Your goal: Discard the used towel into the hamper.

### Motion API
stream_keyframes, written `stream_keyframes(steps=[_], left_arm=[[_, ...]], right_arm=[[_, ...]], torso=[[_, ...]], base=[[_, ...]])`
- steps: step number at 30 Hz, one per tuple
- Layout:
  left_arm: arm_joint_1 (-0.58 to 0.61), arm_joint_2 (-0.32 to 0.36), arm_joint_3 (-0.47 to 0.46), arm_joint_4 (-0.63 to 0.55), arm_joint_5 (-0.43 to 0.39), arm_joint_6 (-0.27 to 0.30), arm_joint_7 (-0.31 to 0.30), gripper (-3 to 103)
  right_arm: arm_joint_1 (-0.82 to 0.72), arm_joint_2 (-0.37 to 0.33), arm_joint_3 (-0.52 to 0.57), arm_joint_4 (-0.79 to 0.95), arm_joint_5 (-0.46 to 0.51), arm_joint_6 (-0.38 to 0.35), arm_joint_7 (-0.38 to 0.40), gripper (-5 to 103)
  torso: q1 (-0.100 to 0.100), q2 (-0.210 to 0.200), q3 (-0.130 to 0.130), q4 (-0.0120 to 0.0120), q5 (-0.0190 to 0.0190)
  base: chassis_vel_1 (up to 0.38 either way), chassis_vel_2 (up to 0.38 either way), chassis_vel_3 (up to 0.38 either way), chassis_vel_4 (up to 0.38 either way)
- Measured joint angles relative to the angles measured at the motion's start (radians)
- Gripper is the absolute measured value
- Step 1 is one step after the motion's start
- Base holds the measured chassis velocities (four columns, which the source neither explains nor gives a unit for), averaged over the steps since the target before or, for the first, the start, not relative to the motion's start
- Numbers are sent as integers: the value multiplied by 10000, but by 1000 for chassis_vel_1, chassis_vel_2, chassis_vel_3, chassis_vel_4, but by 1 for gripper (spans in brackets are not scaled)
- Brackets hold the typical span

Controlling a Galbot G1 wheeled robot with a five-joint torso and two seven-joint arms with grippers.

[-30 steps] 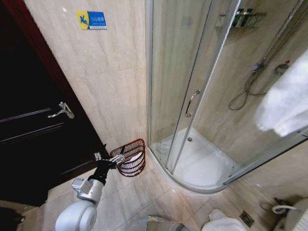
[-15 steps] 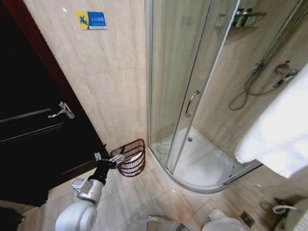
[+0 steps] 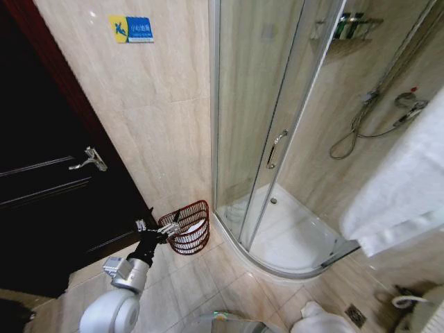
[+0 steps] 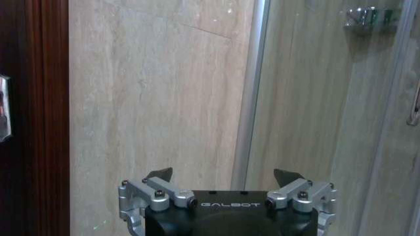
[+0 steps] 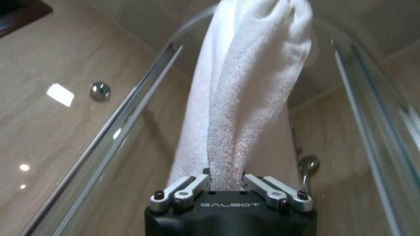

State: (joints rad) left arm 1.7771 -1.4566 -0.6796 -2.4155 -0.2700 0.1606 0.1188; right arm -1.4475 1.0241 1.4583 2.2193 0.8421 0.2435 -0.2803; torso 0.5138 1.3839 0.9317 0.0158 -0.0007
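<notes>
Above the hamper [image 3: 187, 225], left hand [image 4: 223, 178] hangs released; right hand [image 5: 227, 182] pinches the towel [image 5: 253, 88].

Dark door [image 3: 41, 187] with lever handle [image 3: 89, 160], blue sign [image 3: 132, 29] on beige wall, glass shower enclosure [image 3: 277, 132], shower hose [image 3: 354, 128], bottles on shelf [image 3: 350, 26], floor drain [image 3: 356, 316]

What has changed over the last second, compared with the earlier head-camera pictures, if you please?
The white towel has moved: from a bunch high at the head view's right edge it spread lower and further in, and now hangs about as low. The right gripper is shut on it. Unchanged: the left gripper, open beside the hamper, and the shower door.
</notes>
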Motion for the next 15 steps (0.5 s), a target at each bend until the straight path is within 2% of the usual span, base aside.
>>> stream_keyframes(steps=[3,8,15], left_arm=[[0,0,0,0,0,0,0,100],[0,0,0,0,0,0,0,100],[0,0,0,0,0,0,0,100]], right_arm=[[-105,381,-751,-301,-710,598,-228,9],[-284,792,-1423,-593,-1375,1239,-431,9],[-559,1243,-2079,-647,-1915,2222,-585,9]], torso=[[2,0,1,0,9],[3,-3,2,0,13],[2,-3,2,0,10]], base=[[0,0,0,0],[0,0,0,0],[0,0,0,0]])
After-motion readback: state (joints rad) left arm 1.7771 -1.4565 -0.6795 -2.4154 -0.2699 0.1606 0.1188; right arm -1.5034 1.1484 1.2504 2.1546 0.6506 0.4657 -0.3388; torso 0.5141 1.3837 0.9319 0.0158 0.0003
